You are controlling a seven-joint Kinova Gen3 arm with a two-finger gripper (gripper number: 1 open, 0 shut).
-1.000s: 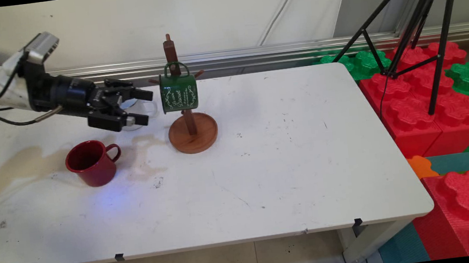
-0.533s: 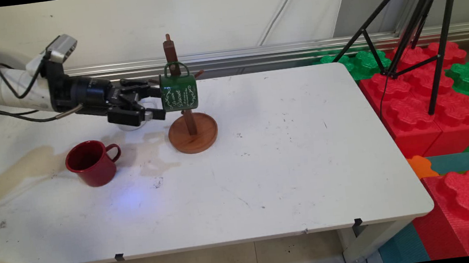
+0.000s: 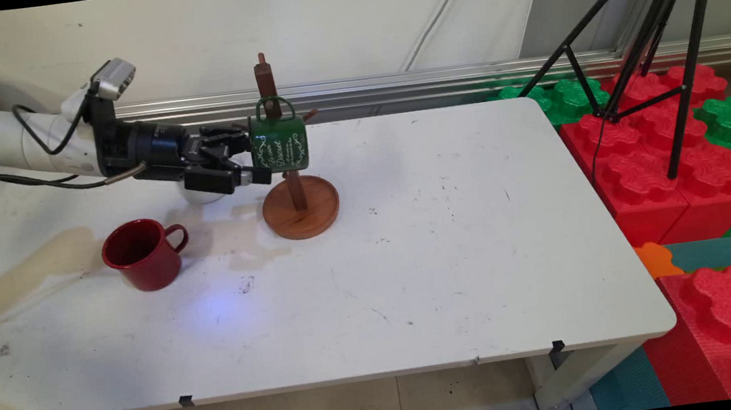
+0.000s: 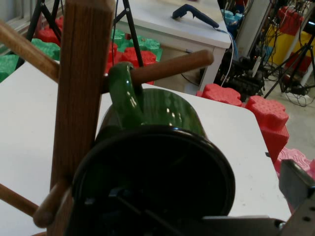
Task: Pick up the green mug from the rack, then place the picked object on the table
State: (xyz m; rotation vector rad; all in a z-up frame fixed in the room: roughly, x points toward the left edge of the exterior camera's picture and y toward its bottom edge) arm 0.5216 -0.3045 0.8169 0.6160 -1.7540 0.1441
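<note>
A green enamel mug (image 3: 280,145) hangs by its handle from a peg of a wooden mug tree (image 3: 301,208) near the table's back. My gripper (image 3: 256,156) reaches in level from the left, open, with its fingertips at the mug's left rim. In the hand view the mug's dark mouth (image 4: 157,182) faces the camera close up. Its handle is looped over a peg (image 4: 167,69) beside the upright post (image 4: 78,98), and one finger (image 4: 297,184) shows to the mug's right. A red mug (image 3: 142,253) stands upright on the table, below and left of the gripper.
A whitish cup (image 3: 200,195) sits half hidden behind the gripper. The arm's brownish shadow falls on the table's left part. Off the right edge lie red and green foam blocks (image 3: 660,160), with a black tripod (image 3: 653,32) standing over them.
The arm has moved right, bringing the open gripper from left of the mug tree up to the green mug's rim. The mugs have not moved.
</note>
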